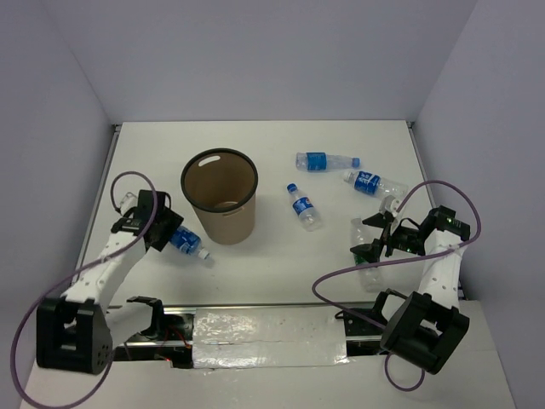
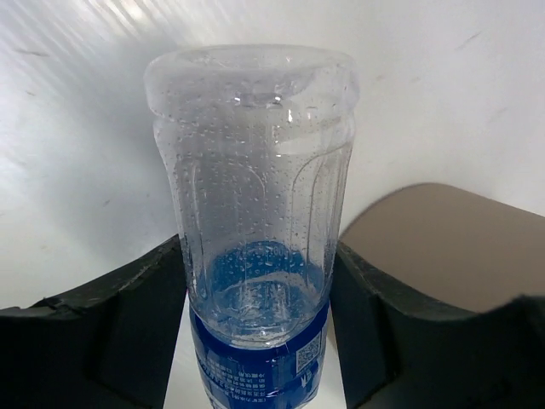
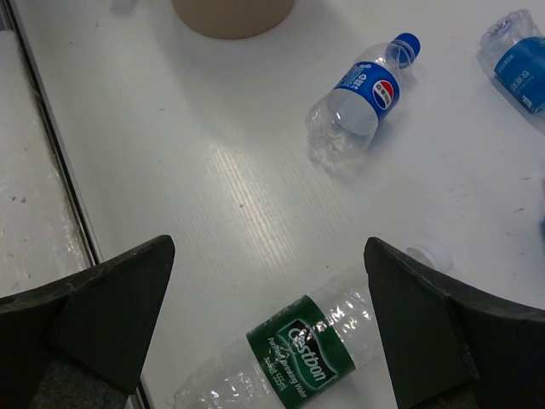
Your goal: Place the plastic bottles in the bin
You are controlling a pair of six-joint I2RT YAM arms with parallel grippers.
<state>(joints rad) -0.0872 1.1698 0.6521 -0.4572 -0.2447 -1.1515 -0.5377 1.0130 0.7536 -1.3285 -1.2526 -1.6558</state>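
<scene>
The brown bin (image 1: 220,204) stands upright left of centre. My left gripper (image 1: 167,231) is to its left, shut on a blue-labelled plastic bottle (image 1: 188,243). In the left wrist view this bottle (image 2: 255,196) fills the gap between both fingers (image 2: 128,332), base pointing away. My right gripper (image 1: 372,239) is open above a green-labelled bottle (image 1: 372,271) lying on the table. In the right wrist view that bottle (image 3: 298,362) lies between the spread fingers (image 3: 111,307). Three more blue-labelled bottles lie flat: one (image 1: 304,207) right of the bin and two (image 1: 326,161) (image 1: 372,182) farther back.
The bin wall (image 2: 443,247) shows close on the right in the left wrist view. The table's front edge with a metal rail (image 1: 264,319) runs between the arm bases. Grey walls enclose the table on three sides.
</scene>
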